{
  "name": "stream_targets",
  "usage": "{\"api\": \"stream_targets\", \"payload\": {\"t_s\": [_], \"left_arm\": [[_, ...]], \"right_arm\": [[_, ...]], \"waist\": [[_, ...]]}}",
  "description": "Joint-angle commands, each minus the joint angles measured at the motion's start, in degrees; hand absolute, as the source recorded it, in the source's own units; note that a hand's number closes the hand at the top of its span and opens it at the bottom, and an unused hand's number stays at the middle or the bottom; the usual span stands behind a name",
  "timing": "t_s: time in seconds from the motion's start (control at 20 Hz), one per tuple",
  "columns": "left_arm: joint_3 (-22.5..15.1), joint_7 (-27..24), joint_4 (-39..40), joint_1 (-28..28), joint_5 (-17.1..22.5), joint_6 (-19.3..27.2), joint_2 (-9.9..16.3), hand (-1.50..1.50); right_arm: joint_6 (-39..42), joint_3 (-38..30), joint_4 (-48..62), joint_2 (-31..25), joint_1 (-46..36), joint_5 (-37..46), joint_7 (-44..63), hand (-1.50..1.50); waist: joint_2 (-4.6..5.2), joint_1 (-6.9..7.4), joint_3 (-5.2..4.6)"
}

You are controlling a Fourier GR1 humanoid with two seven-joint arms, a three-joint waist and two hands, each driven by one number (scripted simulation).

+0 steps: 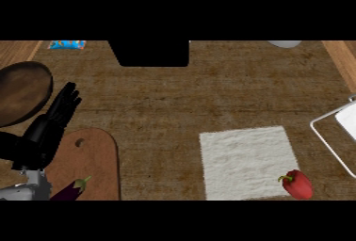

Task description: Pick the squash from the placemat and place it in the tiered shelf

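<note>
Straight fingers (64,101) of the left hand (49,127) grasp nothing at left; no squash shows on the placemat (245,160), so its handling cannot be judged.

A white placemat (245,162) lies flat; the white wire tiered shelf (332,136) shows at right.

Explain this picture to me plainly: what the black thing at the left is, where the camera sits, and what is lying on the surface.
The camera sits at the robot's head, looking steeply down at a brown tabletop. The black shape at the left is the left robot hand, fingers straight, resting and holding nothing. The right robot hand is out of view. A white rectangular placemat carries a red bell pepper at its corner; no squash shows. A purple eggplant lies on a wooden cutting board. A dark wooden bowl sits far left, a white wire shelf at the right edge.
</note>
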Motion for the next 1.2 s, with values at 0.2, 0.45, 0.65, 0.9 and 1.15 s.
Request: {"api": "stream_targets", "payload": {"t_s": [0.2,0.45,0.65,0.9,1.15], "left_arm": [[0.5,0.96,1.08,-1.48,-0.08,0.15,0.15,0.0],[-0.73,2.85,-2.01,-0.44,-0.83,1.23,-0.96,0.0],[1.22,1.2,-1.11,1.02,0.14,0.34,0.24,0.0],[0.67,0.74,-1.57,1.45,-0.24,0.51,-0.3,0.0],[0.7,2.03,-2.6,1.81,-0.01,0.0,0.18,0.0]], "right_arm": [[7.27,-8.97,0.36,2.55,-10.09,-13.79,4.25,-1.5],[12.16,-14.9,-1.53,2.55,-15.68,-21.46,14.45,-1.5],[16.5,-25.14,5.2,0.74,-17.33,-30.0,20.35,-1.5],[26.09,-33.21,15.17,-8.59,-20.69,-37.74,30.41,-1.5],[34.29,-41.0,32.54,-19.16,-16.98,-40.62,23.51,-1.5]], "waist": [[-0.14,-0.21,0.0],[-0.38,-0.23,-0.02],[-0.73,-1.31,0.02],[-0.62,-1.75,-0.01],[-0.27,-1.37,0.21]]}}
